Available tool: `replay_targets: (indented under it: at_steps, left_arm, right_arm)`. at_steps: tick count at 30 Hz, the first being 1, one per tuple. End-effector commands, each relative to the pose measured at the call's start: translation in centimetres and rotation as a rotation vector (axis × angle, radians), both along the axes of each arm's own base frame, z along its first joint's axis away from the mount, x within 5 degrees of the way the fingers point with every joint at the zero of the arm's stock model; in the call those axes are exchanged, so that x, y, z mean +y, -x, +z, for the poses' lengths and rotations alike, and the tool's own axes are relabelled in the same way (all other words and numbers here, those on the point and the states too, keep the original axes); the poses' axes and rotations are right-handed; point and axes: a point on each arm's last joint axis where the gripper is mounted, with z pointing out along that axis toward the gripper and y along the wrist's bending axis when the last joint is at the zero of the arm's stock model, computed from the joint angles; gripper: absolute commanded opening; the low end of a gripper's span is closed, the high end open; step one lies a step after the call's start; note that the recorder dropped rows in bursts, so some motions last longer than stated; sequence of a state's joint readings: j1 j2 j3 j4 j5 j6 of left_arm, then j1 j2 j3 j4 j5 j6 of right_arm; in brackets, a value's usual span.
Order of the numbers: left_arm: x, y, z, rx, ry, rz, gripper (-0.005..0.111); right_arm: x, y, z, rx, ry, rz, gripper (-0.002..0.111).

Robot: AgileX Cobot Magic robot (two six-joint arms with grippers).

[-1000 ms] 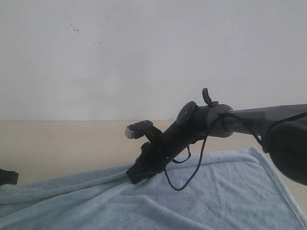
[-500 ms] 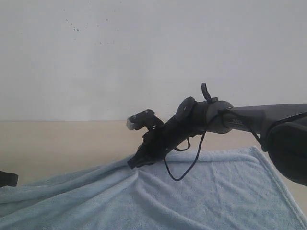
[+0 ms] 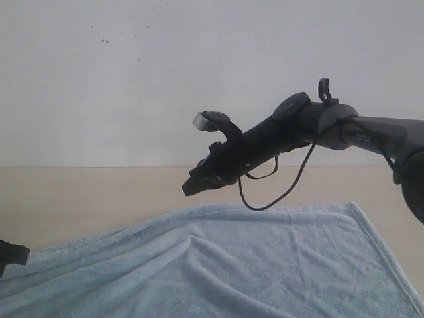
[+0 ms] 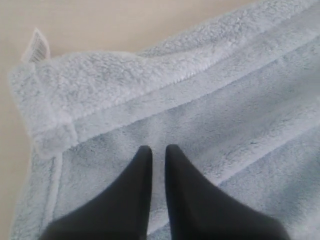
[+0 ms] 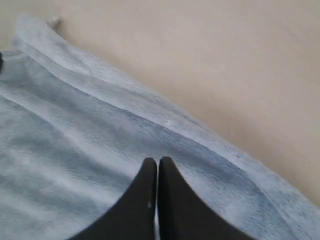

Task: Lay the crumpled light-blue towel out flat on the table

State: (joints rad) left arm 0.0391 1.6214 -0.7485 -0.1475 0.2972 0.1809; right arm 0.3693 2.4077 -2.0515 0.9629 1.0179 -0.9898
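The light-blue towel (image 3: 265, 265) lies over the near half of the beige table (image 3: 79, 199), mostly flat with soft ridges toward the left. My right gripper (image 3: 187, 191) hangs in the air above the towel's far edge, shut and holding nothing; its wrist view shows the shut tips (image 5: 157, 160) over the towel (image 5: 75, 140). My left gripper (image 3: 10, 254) sits at the left edge of the exterior view. Its tips (image 4: 155, 148) stand a narrow gap apart just over the towel (image 4: 225, 100), beside a folded-over corner (image 4: 90, 85).
A white wall with dark specks (image 3: 106, 40) rises behind the table. A white label (image 4: 36, 46) sticks out at the towel's folded corner. Bare tabletop (image 5: 225, 60) lies beyond the towel's far hem. The right arm (image 3: 371, 132) reaches in from the right.
My right gripper has lifted up off the towel's far edge and now hangs clear above it. The ridge it had raised has dropped flatter. The left gripper has barely moved.
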Motion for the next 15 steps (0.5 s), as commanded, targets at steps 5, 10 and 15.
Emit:
replay_targets:
  at_steps: [5,10,15]
  left_arm:
    - [-4.8,1.2,-1.6,-0.037,-0.017,-0.181,0.021]
    - [-4.3,0.3,-2.6,-0.07,-0.052,-0.191,0.021]
    - [-3.2,0.0,-3.2,-0.059,-0.059,-0.161,0.021]
  right_arm:
    - [0.3,2.5,6.6,0.044,-0.17,0.117,0.001]
    - [0.5,4.3,9.6,0.052,-0.23,0.138,0.001]
    - [0.5,7.1,7.0,0.134,-0.139,0.178,0.001]
